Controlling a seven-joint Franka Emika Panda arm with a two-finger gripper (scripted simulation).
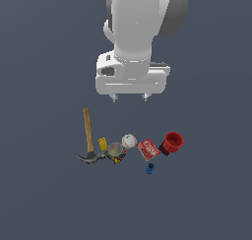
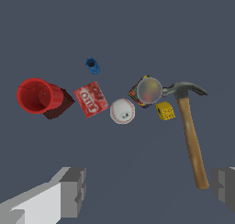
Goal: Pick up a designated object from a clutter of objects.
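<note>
The designated object, a small bright-blue chunky piece (image 1: 150, 168) (image 2: 92, 65), lies on the floor at the near edge of the clutter, apart from the rest. My gripper (image 1: 130, 98) (image 2: 149, 191) hangs high above the clutter, open, with nothing between its fingers (image 2: 73, 191). The clutter holds a wooden-handled hammer (image 1: 88, 135) (image 2: 192, 136), a yellow piece (image 1: 103, 144) (image 2: 165, 111), a tin can (image 1: 115, 151) (image 2: 148, 91), a white baseball (image 1: 129, 141) (image 2: 122, 111), a red box (image 1: 147, 149) (image 2: 91, 98) and a red cup (image 1: 173, 142) (image 2: 37, 96).
The items lie in a loose row on a flat dark grey floor (image 1: 49, 199). The red cup stands upright at the exterior view's right end, the hammer at the left end.
</note>
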